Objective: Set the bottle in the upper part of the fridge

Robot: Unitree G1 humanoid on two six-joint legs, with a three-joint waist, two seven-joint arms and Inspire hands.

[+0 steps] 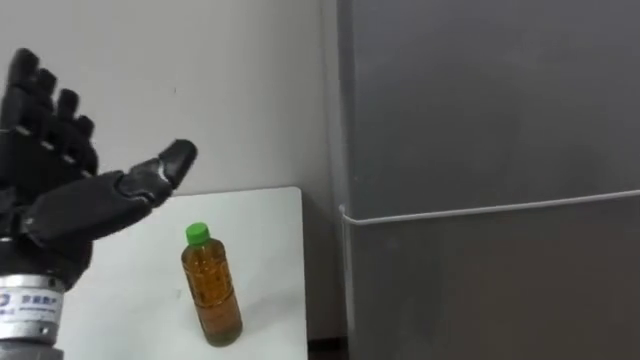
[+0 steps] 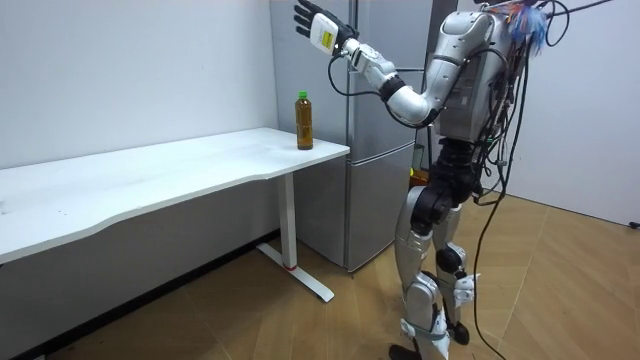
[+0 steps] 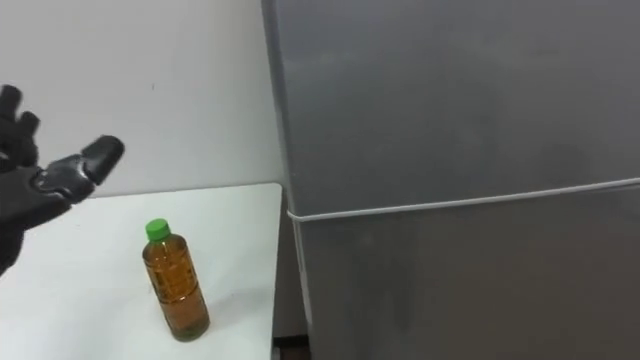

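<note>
Amber bottle [image 3: 176, 283] with green cap [image 3: 156, 231] upright on the white table [image 3: 240, 240], near the closed grey fridge [image 3: 450, 150], to its left. Left hand [image 3: 35, 195] raised farther left of the fridge, fingers spread, apart from the bottle

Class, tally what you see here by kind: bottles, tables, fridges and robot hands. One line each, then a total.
Bottles: 1, the amber bottle with a green cap
Tables: 1, the white table
Fridges: 1, the grey fridge
Robot hands: 1, the left hand, raised and open
Total: 4

Amber bottle [image 1: 211, 293], green cap [image 1: 197, 234], grey fridge [image 1: 480, 150]
</note>
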